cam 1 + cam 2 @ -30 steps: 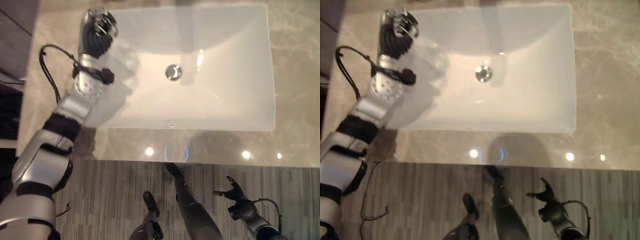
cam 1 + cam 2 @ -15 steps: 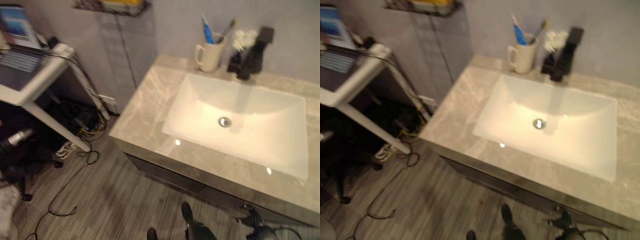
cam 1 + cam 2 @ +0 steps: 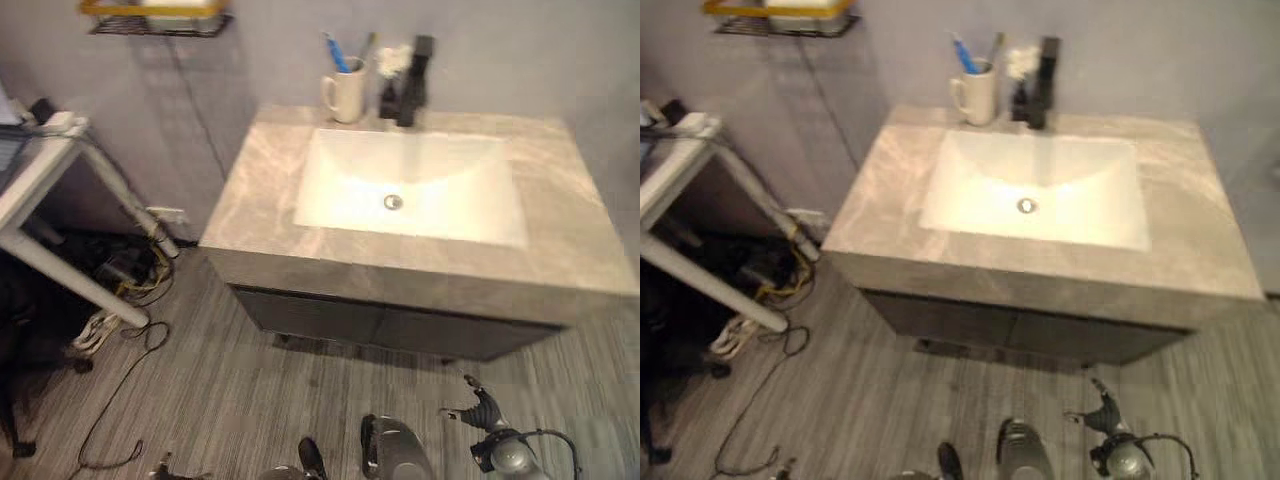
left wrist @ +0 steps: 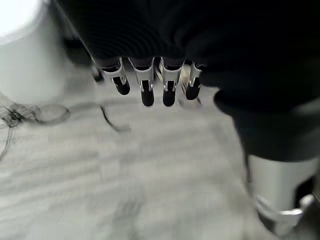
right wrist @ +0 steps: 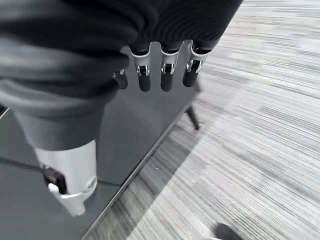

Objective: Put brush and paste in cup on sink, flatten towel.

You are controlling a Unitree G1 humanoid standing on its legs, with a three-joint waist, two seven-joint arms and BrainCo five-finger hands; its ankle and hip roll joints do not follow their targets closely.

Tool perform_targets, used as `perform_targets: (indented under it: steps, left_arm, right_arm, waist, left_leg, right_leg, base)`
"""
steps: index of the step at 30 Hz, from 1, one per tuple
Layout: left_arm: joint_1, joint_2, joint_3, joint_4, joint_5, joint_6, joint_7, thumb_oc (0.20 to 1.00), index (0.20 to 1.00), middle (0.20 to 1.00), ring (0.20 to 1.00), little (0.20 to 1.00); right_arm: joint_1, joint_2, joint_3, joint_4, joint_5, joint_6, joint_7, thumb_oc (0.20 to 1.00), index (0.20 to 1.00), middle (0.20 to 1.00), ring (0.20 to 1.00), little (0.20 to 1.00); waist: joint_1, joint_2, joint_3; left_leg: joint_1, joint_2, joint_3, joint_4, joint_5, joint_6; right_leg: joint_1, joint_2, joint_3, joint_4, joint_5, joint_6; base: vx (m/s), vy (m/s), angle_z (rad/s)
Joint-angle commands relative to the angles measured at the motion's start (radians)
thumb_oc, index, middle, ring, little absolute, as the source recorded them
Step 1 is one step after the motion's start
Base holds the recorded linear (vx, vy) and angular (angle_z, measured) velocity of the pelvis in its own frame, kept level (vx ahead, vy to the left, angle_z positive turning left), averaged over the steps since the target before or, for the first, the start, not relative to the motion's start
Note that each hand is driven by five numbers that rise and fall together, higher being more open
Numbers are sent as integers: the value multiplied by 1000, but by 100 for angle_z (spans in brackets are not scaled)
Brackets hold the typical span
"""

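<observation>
A cream cup (image 3: 347, 93) stands at the back of the grey stone counter (image 3: 260, 190), just left of the black faucet (image 3: 412, 85). A blue toothpaste tube (image 3: 335, 52) and a toothbrush (image 3: 366, 47) stick up out of the cup. Something white and fluffy (image 3: 395, 58) sits by the faucet's top; I cannot tell what it is. The white basin (image 3: 440, 210) holds nothing. My right hand (image 3: 481, 408) hangs low over the floor in front of the vanity, fingers (image 5: 167, 70) relaxed and holding nothing. My left hand (image 4: 147, 85) also hangs over the floor, fingers straight.
A dark cabinet (image 3: 390, 325) runs under the counter. To the left stand a white table (image 3: 30, 190) and a tangle of cables (image 3: 120, 280) on the wooden floor. A wire shelf (image 3: 155, 20) hangs on the wall at the upper left.
The camera has pulled back from right above the basin to a stand away from the vanity. My left arm, over the basin's far left corner a second ago, has left the counter.
</observation>
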Motion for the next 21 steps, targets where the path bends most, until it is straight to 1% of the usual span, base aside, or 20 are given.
perform_targets:
  steps: [1,2,3,5,6,7,8,9,10,11,12,13,14,15,16,17,18,19,20,21]
  left_arm:
    - [-75,40,-74,-42,166,-1,-70,1000,1000,1000,1000,1000]
    - [-110,34,-132,-99,201,0,-75,1000,1000,1000,1000,1000]
    - [-122,34,-170,-127,223,-2,-77,1000,1000,1000,1000,1000]
    - [-133,40,-169,-193,195,-3,-75,1000,1000,1000,1000,1000]
    - [-133,41,-169,-194,195,-2,-75,1000,1000,1000,1000,1000]
    - [-148,56,-152,-259,149,-5,-68,1000,1000,1000,1000,1000]
    - [-152,70,-138,-303,125,-9,-64,1000,1000,1000,1000,1000]
    - [-155,87,-124,-345,109,-8,-60,1000,1000,1000,1000,1000]
    - [-161,89,-127,-371,96,-11,-61,1000,1000,1000,1000,1000]
    - [-161,89,-127,-373,96,-10,-61,1000,1000,1000,1000,1000]
    - [-178,91,-123,-373,76,-18,-48,1000,1000,1000,1000,1000]
    - [-182,91,-116,-367,69,-19,-46,1000,1000,1000,1000,1000]
    - [-182,87,-106,-374,54,-16,-54,1000,1000,1000,1000,1000]
    - [-187,85,-105,-371,53,-19,-62,1000,1000,1000,1000,1000]
    - [-177,86,-101,-373,43,-25,-47,1000,1000,1000,1000,1000]
    - [-168,86,-96,-365,32,-29,-38,1000,1000,1000,1000,1000]
    - [-161,88,-93,-351,21,-30,-36,1000,1000,1000,1000,1000]
    - [-161,88,-93,-350,21,-30,-36,1000,1000,1000,1000,1000]
    - [-157,88,-88,-327,12,-31,-33,1000,1000,1000,1000,1000]
    - [-149,86,-89,-281,11,-30,-32,1000,1000,1000,1000,1000]
  right_arm:
    - [13,-38,14,-32,-44,5,-20,1000,1000,1000,1000,1000]
    - [8,-38,20,-50,-52,11,-20,1000,1000,1000,1000,1000]
    - [7,-33,22,-47,-52,18,-23,1000,1000,1000,1000,1000]
    - [12,-31,19,-70,-49,24,-22,1000,1000,1000,1000,1000]
    - [12,-31,19,-72,-49,25,-22,1000,1000,1000,1000,1000]
    - [15,-33,21,-89,-57,31,-19,1000,1000,1000,1000,1000]
    - [17,-41,25,-110,-75,33,-22,1000,1000,1000,1000,1000]
    - [33,-46,26,-137,-92,33,-22,1000,1000,1000,1000,1000]
    - [46,-50,25,-134,-95,35,-27,1000,1000,1000,1000,1000]
    - [47,-50,24,-134,-95,35,-27,1000,1000,1000,1000,1000]
    - [65,-58,19,-143,-107,33,-32,1000,1000,1000,1000,1000]
    - [68,-66,21,-155,-113,32,-28,1000,1000,1000,1000,1000]
    - [97,-81,11,-168,-129,34,-22,1000,1000,1000,1000,1000]
    - [117,-97,-3,-183,-127,30,-18,1000,1000,1000,1000,1000]
    - [97,-106,13,-173,-118,22,-8,1000,1000,1000,1000,1000]
    - [68,-104,44,-150,-127,17,-2,1000,1000,1000,1000,1000]
    - [53,-102,63,-139,-134,16,4,1000,1000,1000,1000,1000]
    - [52,-101,63,-138,-134,16,4,1000,1000,1000,1000,1000]
    - [50,-94,64,-122,-125,14,5,1000,1000,1000,1000,1000]
    - [46,-86,56,-86,-92,8,7,1000,1000,1000,1000,1000]
  waist:
    - [-11,-9,-43]
    - [-20,-4,-45]
    - [-24,-6,-45]
    - [-18,-10,-48]
    - [-13,-10,-47]
    - [-13,-20,-45]
    - [-6,-25,-42]
    - [11,-30,-36]
    - [17,-36,-36]
    - [19,-36,-37]
    - [5,-40,-32]
    - [8,-42,-31]
    - [7,-53,-22]
    - [11,-62,-13]
    - [47,-66,4]
    - [75,-69,11]
    - [94,-78,12]
    - [93,-79,9]
    - [101,-87,6]
    - [119,-88,-1]
  left_leg:
    - [27,-71,-120,15,-70,-58]
    - [19,-51,-21,28,-74,-53]
    - [17,-39,45,34,-77,-50]
    - [4,-20,151,52,-83,-44]
    - [5,-18,157,54,-85,-45]
    - [-17,-1,219,70,-88,-38]
    - [-32,13,253,84,-86,-42]
    - [-52,28,254,110,-76,-56]
    - [-74,30,220,136,-79,-63]
    - [-76,34,222,140,-78,-64]
    - [-103,47,212,157,-73,-78]
    - [-112,62,220,174,-66,-87]
    - [-131,84,216,240,-70,-102]
    - [-143,106,187,303,-70,-123]
    - [-172,87,-39,372,-45,-159]
    - [-194,50,-193,354,-11,-149]
    - [-212,36,-306,329,-5,-149]
    - [-215,34,-306,325,0,-149]
    - [-228,40,-373,281,0,-147]
    - [-252,32,-484,207,33,-159]
  right_leg:
    - [58,-33,13,-133,54,19]
    - [86,-80,-81,-121,52,22]
    - [107,-108,-147,-121,63,27]
    - [137,-127,-230,-126,87,46]
    - [137,-125,-225,-129,89,46]
    - [142,-108,-246,-131,97,62]
    - [131,-102,-266,-165,84,54]
    - [128,-81,-246,-207,53,29]
    - [139,-50,-194,-267,32,22]
    - [141,-46,-194,-274,35,19]
    - [152,-15,-140,-338,33,12]
    - [159,-4,-131,-362,38,4]
    - [177,11,-109,-397,37,-14]
    - [190,23,-87,-421,39,-23]
    - [212,54,-11,-459,31,-28]
    - [205,60,38,-471,56,-35]
    - [207,56,82,-475,64,-31]
    - [203,55,82,-476,66,-31]
    - [207,48,108,-478,67,-25]
    - [229,48,147,-491,68,-12]
  base:
    - [-86,1,-218]
    - [-193,-22,-144]
    - [-197,-21,-194]
    - [-103,-15,-297]
    - [-111,-71,-292]
    - [-129,-112,-224]
    - [-155,-205,-194]
    - [-103,-236,-155]
    - [-58,-198,-168]
    - [-53,-198,-131]
    - [-27,-118,-97]
    - [-17,-191,-30]
    - [21,-162,2]
    - [82,-129,-32]
    - [18,-3,-80]
    - [36,80,-146]
    - [-25,64,-184]
    - [87,46,-229]
    - [225,77,-198]
    - [282,103,-114]
